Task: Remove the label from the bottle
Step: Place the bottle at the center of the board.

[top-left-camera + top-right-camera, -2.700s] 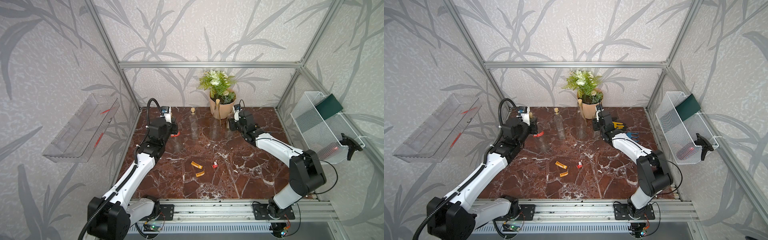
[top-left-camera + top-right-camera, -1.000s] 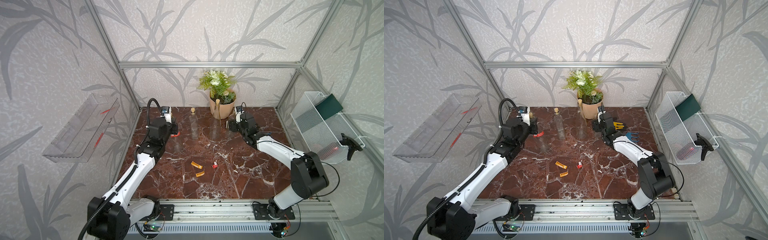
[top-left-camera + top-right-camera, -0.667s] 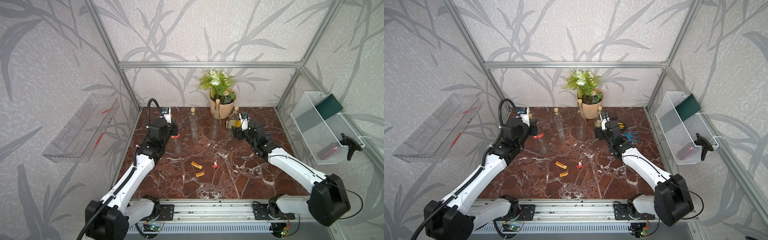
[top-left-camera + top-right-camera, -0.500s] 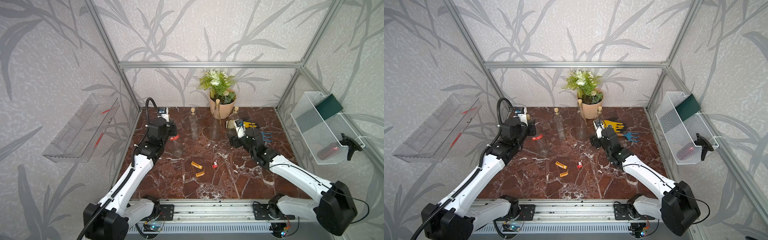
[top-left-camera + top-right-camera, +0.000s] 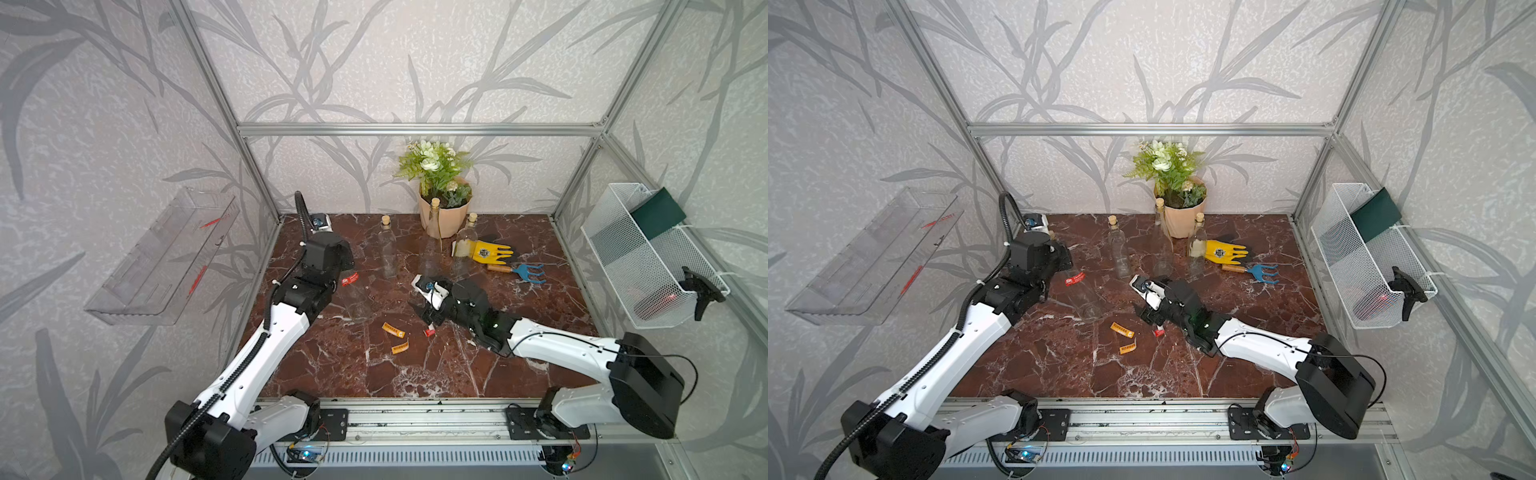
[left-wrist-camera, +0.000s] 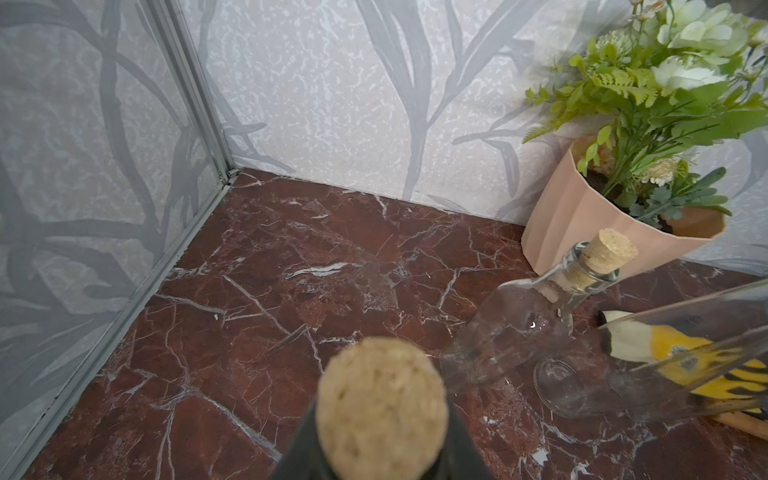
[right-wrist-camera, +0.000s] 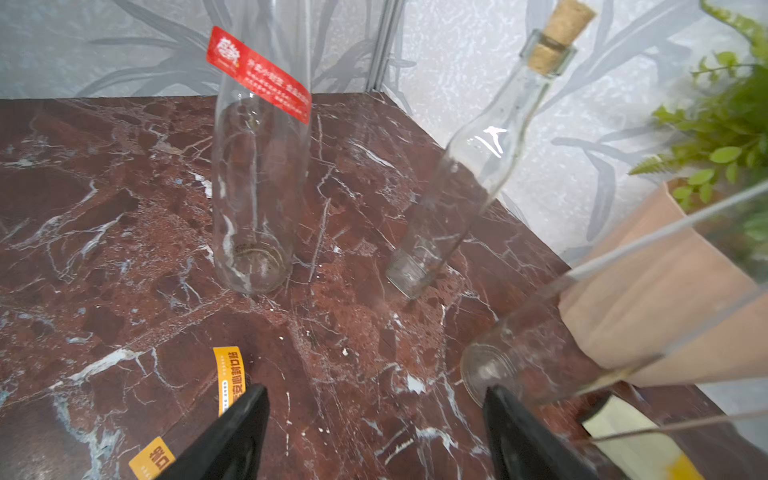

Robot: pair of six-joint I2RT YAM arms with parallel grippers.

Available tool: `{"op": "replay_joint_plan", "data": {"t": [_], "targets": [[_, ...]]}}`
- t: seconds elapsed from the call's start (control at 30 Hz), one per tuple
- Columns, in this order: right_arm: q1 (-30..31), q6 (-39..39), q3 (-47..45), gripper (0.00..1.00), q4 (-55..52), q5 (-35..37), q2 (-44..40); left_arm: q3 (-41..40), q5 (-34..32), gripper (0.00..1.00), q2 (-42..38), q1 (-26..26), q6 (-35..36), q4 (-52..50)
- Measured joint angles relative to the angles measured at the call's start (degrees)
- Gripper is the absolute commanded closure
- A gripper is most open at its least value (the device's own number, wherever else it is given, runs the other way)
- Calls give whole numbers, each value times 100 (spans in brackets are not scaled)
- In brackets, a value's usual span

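At ten o'clock on the red marble tabletop (image 5: 1059, 365), your left gripper (image 5: 1061, 259) clamps the neck of a tilted clear glass bottle (image 5: 1084, 297) bearing a red label (image 5: 1074, 279). Your right gripper (image 5: 1147, 315) sits mid-table, jaws apart, with two orange label strips (image 5: 1122, 329) at its eight o'clock.

In your left wrist view a blurry cork (image 6: 381, 409) sits between the jaws. Right wrist view cuts the top off the labelled bottle (image 7: 257, 174), and the label (image 7: 258, 75) print's too small to read.
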Motion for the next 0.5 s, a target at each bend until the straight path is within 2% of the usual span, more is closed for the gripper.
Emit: {"op": "replay_joint_plan", "data": {"t": [0.2,0.5], "targets": [[133,-378,7,17,695,-468,501,114,-1001,100,173,-422,-442,-157],[160,-527,7,17,1499,-798,835,131,-2267,100,365,-933,-651,-149]]}}
